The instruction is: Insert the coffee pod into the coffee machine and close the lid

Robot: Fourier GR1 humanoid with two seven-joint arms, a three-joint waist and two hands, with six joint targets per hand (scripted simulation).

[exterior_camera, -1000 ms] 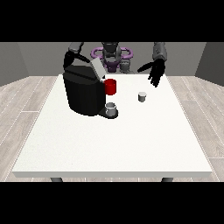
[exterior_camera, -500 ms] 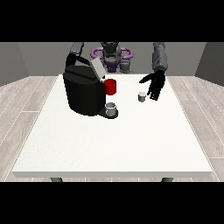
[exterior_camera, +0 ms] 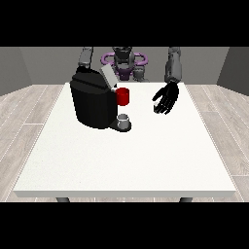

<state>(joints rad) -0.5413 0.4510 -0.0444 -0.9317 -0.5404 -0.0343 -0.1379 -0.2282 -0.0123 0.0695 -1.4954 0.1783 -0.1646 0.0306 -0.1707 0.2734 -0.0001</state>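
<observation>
White table [exterior_camera: 121, 160] fills most of the view. Black coffee machine [exterior_camera: 93, 103] stands on its far-left part, grey lid [exterior_camera: 108, 76] tilted up and open. Red part [exterior_camera: 123, 96] on the machine's right face; small grey cup [exterior_camera: 123, 119] on the machine's base below it. Hand at the view's right [exterior_camera: 167, 97] hangs over the table right of the machine, fingers pointing down, covering the coffee pod's spot; whether it grips the pod: cannot tell. Other hand hidden behind the machine.

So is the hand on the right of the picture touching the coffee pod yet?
Cannot tell. In the front view the hand at the view's right covers the coffee pod, hiding any contact or gap.
</observation>
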